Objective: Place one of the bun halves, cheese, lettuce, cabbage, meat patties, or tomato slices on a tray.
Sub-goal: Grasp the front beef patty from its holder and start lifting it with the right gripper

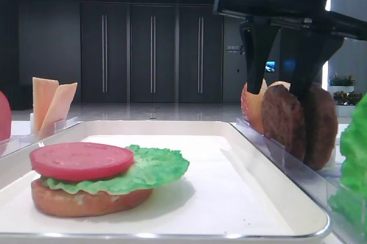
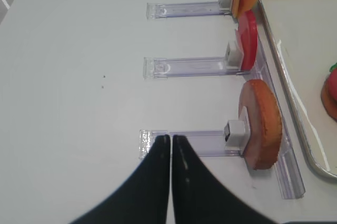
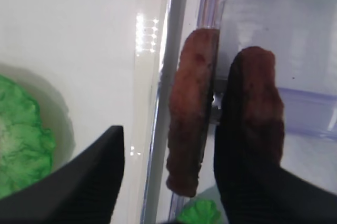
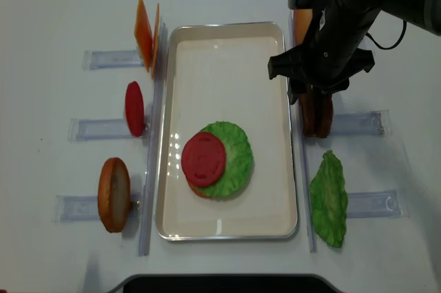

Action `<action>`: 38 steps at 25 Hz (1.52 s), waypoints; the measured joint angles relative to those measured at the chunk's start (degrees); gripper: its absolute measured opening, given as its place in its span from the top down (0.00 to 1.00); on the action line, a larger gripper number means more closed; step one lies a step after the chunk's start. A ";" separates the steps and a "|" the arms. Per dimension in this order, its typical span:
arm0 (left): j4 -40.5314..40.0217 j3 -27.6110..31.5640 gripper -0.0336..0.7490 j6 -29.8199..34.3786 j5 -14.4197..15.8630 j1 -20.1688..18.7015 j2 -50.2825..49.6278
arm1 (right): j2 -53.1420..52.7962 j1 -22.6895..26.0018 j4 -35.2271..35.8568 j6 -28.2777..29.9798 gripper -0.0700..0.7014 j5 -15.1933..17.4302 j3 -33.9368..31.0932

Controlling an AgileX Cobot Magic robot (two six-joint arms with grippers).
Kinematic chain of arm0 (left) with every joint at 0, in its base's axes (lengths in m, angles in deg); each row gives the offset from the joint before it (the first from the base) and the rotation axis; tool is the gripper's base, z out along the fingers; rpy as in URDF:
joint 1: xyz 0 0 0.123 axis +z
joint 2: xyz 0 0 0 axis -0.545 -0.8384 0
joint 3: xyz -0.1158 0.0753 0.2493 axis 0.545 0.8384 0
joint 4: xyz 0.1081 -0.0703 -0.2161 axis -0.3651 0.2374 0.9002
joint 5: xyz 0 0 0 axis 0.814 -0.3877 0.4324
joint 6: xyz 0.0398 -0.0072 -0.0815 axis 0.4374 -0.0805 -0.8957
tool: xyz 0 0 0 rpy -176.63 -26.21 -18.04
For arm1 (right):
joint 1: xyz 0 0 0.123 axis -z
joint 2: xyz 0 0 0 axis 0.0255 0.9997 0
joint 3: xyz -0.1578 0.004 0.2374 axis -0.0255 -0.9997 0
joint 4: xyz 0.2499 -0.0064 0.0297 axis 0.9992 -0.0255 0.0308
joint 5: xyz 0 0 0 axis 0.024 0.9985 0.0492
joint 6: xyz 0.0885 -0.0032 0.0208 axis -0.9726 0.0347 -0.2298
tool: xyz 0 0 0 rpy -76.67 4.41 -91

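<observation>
Patties are the thing in hand: two meat patties [image 4: 316,112] stand on edge, side by side, in a clear holder [image 4: 358,123] just outside the right rim of the tray [image 4: 227,58]. They look thick, stiff and grainy, so probably firm and not slippery; a pinch across the flat faces near the top edge seems the soundest hold. The right gripper [image 3: 174,176] hangs over them with its jaws about half open and holding nothing, one finger on the tray side and the other against the outer patty, so that it straddles the nearer one [image 3: 190,110]. The holder's wall and the tray rim crowd that inner finger. On the tray sit a bun base [image 1: 86,201], lettuce [image 1: 152,169] and a tomato slice [image 1: 80,159], stacked. The left gripper [image 2: 170,145] is closed and empty over the tabletop [image 2: 68,50], left of the tray.
</observation>
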 joint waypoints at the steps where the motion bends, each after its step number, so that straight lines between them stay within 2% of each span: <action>1: 0.00 0.00 0.96 0.00 0.00 0.00 0.00 | 0.31 0.00 -0.11 0.00 0.43 0.00 0.00; 10: 0.00 0.00 0.96 0.00 0.00 0.00 0.00 | 1.60 -0.07 -1.29 0.36 0.43 -1.88 0.00; 16: 0.00 0.00 0.96 0.00 0.00 0.00 0.00 | 1.67 -0.13 -2.83 0.36 0.43 -1.96 0.00; 24: 0.00 0.00 0.96 0.00 0.00 0.00 0.00 | 1.67 -0.13 -3.19 0.36 0.52 -2.46 0.00; 38: 0.00 0.00 0.96 0.00 0.00 0.00 0.00 | 1.68 -0.13 -3.46 0.54 0.52 -4.00 0.00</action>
